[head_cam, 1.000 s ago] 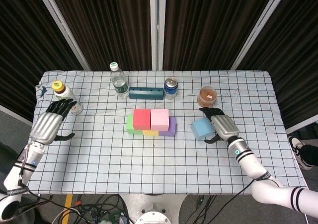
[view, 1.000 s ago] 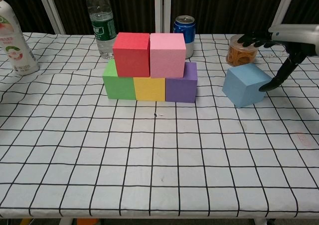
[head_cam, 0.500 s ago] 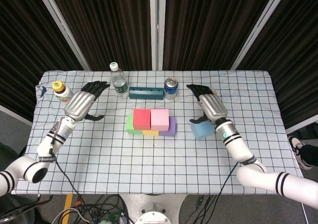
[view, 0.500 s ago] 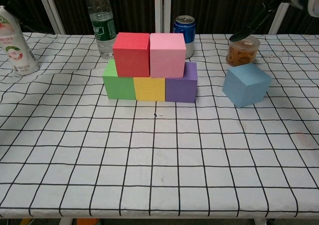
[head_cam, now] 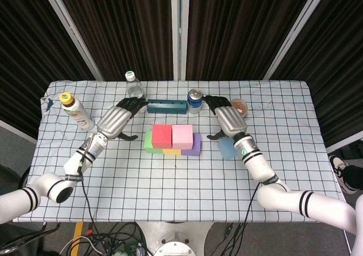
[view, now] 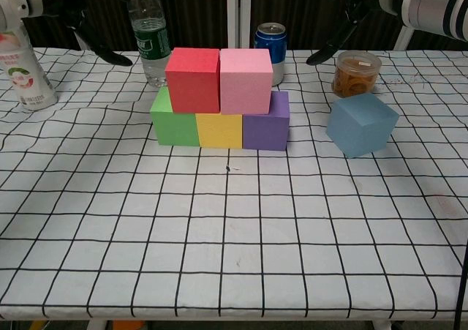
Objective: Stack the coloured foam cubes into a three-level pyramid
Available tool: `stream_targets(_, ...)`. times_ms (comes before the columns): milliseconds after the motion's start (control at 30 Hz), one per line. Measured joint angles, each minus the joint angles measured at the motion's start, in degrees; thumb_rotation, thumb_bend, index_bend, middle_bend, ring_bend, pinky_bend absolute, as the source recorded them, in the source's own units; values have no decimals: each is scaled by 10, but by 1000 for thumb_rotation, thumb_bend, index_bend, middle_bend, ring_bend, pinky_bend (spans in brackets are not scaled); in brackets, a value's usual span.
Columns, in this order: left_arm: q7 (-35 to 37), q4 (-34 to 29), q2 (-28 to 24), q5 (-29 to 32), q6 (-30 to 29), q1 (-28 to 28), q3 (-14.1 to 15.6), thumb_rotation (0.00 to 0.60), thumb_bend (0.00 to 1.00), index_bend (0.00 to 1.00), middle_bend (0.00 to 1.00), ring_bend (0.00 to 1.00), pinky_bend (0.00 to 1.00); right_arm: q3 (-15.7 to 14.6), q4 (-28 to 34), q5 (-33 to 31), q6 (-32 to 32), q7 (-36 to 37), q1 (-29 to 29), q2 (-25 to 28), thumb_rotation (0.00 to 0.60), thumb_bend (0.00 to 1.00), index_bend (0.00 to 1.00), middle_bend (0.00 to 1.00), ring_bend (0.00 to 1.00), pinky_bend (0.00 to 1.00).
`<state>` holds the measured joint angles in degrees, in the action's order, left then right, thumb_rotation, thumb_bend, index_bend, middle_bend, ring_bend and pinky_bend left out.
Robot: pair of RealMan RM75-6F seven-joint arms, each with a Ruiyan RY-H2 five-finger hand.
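On the table covered by a white cloth with a black grid (view: 219,257), a row of three foam cubes is laid side by side and touching: a green foam cube (view: 174,122) at the left, a yellow foam cube (view: 219,131) in the middle and a purple foam cube (view: 266,127) at the right. Two more cubes are set on that row, touching each other: a red foam cube (view: 193,79) over the green and yellow ones, and a pink foam cube (view: 246,80) over the yellow and purple ones. No cube is seen on top of these two. A light blue foam cube (view: 361,124) is found on the cloth to the right of the stack, apart from it and turned at an angle to the grid. The right hand (head_cam: 226,121) is raised above the table between the stack and the blue cube, nothing held, its dark fingers (head_cam: 211,102) spread; in the head view the blue cube is partly covered by it. The left hand (head_cam: 116,121) is raised to the left of the stack, likewise empty with fingers apart. Along the far edge are recorded a clear plastic water bottle with a green label (view: 148,37), a blue drinks can (view: 270,42), a dark teal rectangular block (head_cam: 167,105), a small clear tub with orange contents (view: 356,74), and a white bottle with a yellow cap (head_cam: 75,110).
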<state>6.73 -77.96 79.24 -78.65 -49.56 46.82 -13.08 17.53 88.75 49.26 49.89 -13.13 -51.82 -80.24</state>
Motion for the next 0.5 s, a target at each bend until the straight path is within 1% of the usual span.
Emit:
stream_targets(233,-12,27,29,7,8,16,5,600,130,78,39,18,89,-4,-24,0,-2,10,-3,-21,600,0,0,39,0,0)
stream_targets(500,1,53,49,6,15,34,6,600,130,79,39,19,87,-2,-57,13,-4,26,-11,-54,600,0,0,39,0,0)
